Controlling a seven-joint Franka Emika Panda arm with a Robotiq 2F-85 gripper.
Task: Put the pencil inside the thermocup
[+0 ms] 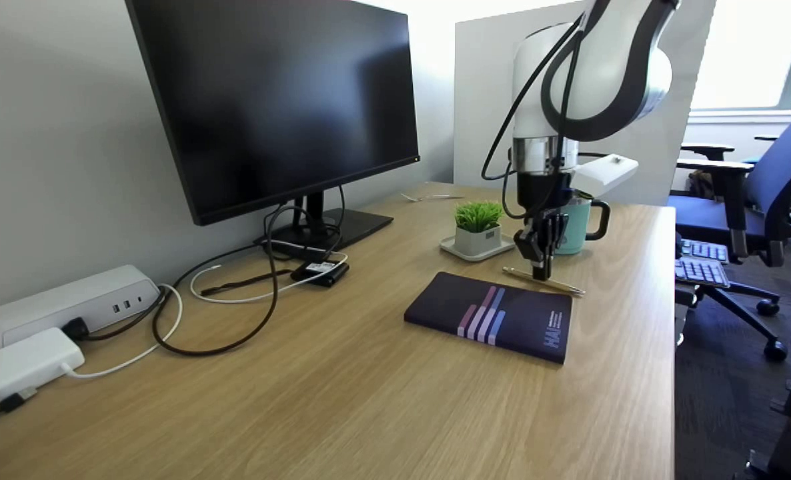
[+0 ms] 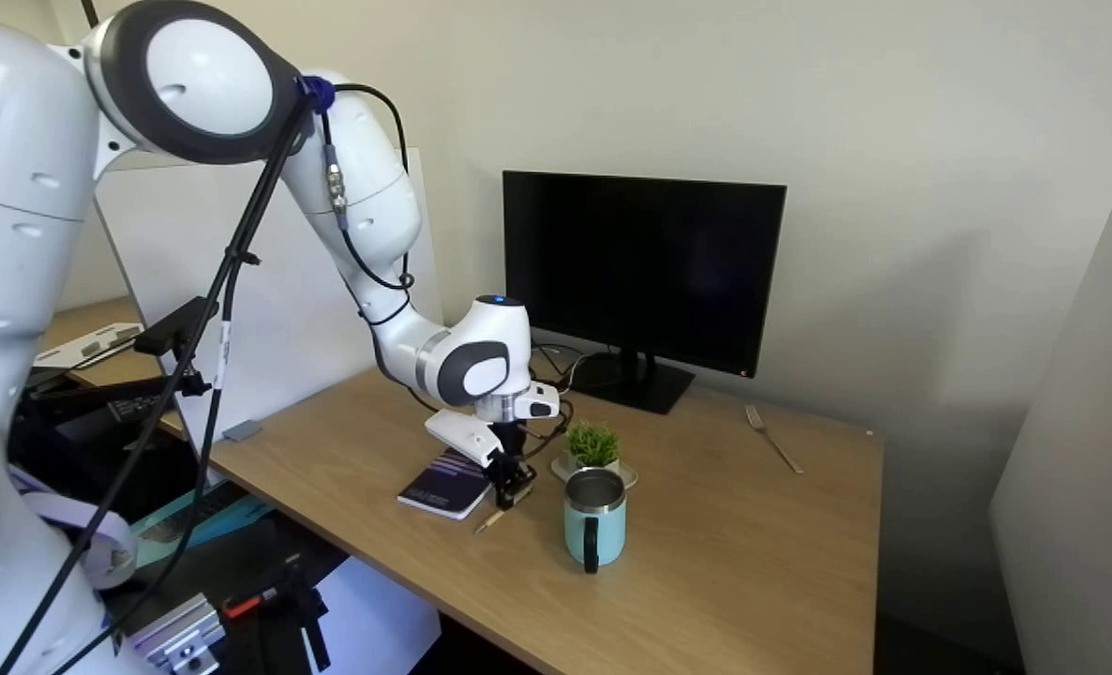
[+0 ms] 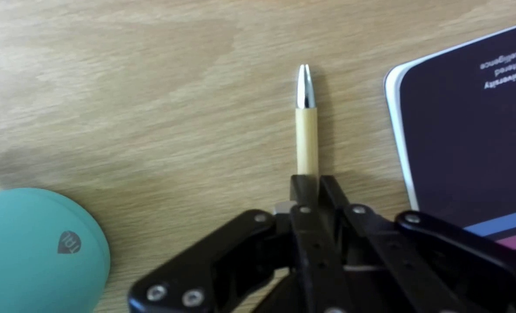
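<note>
The pencil (image 3: 306, 139), a thin tan stick with a silver tip, runs straight out from between the fingertips in the wrist view. It also shows in both exterior views (image 1: 565, 288) (image 2: 488, 523). It lies at table height; I cannot tell whether it touches the table. My gripper (image 3: 319, 179) points down with its fingers closed around the pencil's middle, which the fingers hide. The mint-green thermocup (image 2: 579, 530) stands upright beside the gripper, open at the top with a steel inner rim and black handle. It shows partly behind the gripper in an exterior view (image 1: 575, 227) and lower left in the wrist view (image 3: 36, 256).
A dark notebook (image 1: 489, 313) lies beside the pencil, close to the gripper. A small potted plant (image 2: 593, 445) on a tray stands near the thermocup. A monitor (image 2: 640, 272), cables (image 1: 272, 293) and a fork (image 2: 772, 439) are further back. The table's edge (image 1: 674, 300) is near.
</note>
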